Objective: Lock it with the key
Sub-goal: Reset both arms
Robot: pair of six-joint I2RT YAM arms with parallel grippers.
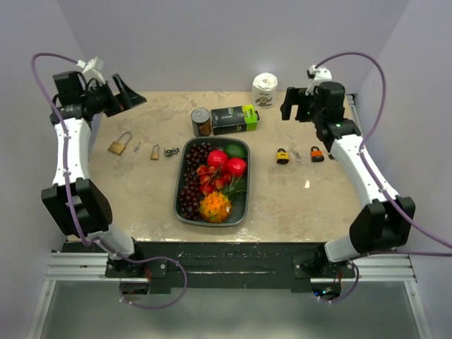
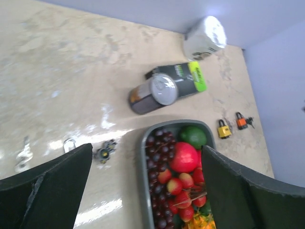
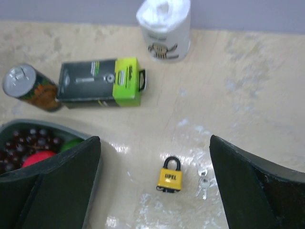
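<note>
**Top external view: both grippers empty, padlocks and keys lying loose**

The right gripper (image 1: 300,104) hangs raised near the yellow padlock (image 3: 170,175), fingers spread wide with nothing between them (probably lined up for a pick). The small metal keys (image 3: 203,183) lie just beside that padlock, and an orange padlock (image 1: 317,154) lies beyond them. The left gripper (image 1: 121,90), likewise spread and empty, hovers near a brass padlock (image 1: 119,145). The padlock bodies are blocky with curved shackles. The table (image 1: 282,205) is glossy, mottled stone. No key appears inserted.

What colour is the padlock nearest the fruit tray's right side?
The padlock is yellow; it shows best in the right wrist view.
</note>
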